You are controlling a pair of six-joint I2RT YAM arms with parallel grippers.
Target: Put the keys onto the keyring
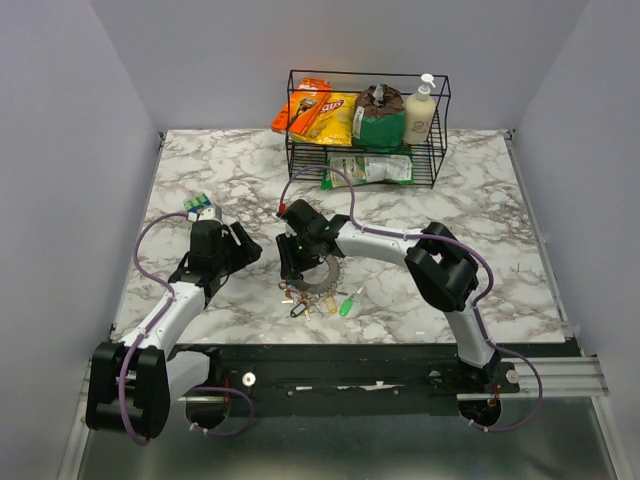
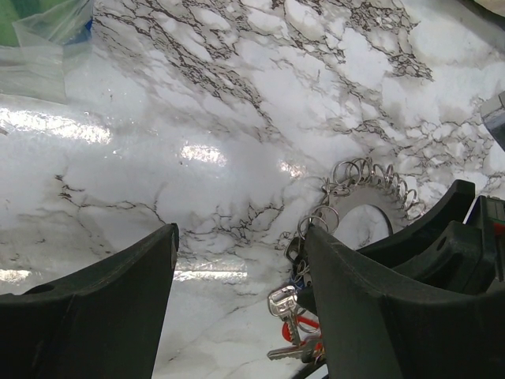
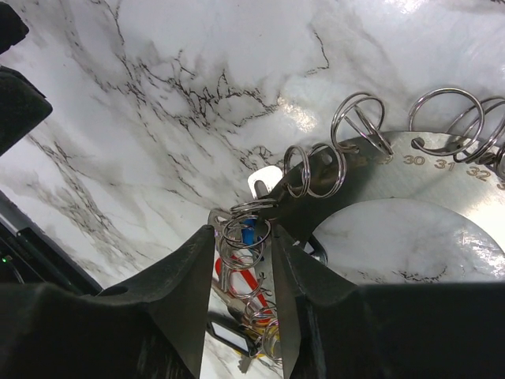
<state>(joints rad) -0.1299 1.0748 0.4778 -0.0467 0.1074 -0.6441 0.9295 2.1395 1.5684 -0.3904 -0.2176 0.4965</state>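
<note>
Between the narrowly parted jaws of the right gripper (image 3: 243, 234) we see one small split ring and the tip of the keyring (image 3: 442, 170). The fingers (image 3: 189, 276) flank that ring closely, but we cannot tell whether they press on it. The keyring is a flat grey metal band with numbered holes, and more small rings (image 3: 316, 170) stand along its outer edge. It lies flat on the marble table (image 1: 450, 190).

The keys (image 3: 237, 288) bunch up just beside the keyring's near end, under the right gripper. Red and blue heads show among them. From above, the cluster of keys (image 1: 305, 300) lies against the keyring's near-left edge, and a green key (image 1: 347, 303) is a little apart on its near-right side.

The left gripper (image 2: 241, 237) stands to the left of the keyring with its jaws wide apart. Only bare marble lies between them. Its right finger (image 2: 371, 316) is well short of the keys (image 2: 284, 304), and the keyring (image 2: 371, 196) lies beyond that finger.

Well beyond the keyring, at the table's far edge, a wire rack (image 1: 365, 130) holds snack bags and a bottle.
</note>
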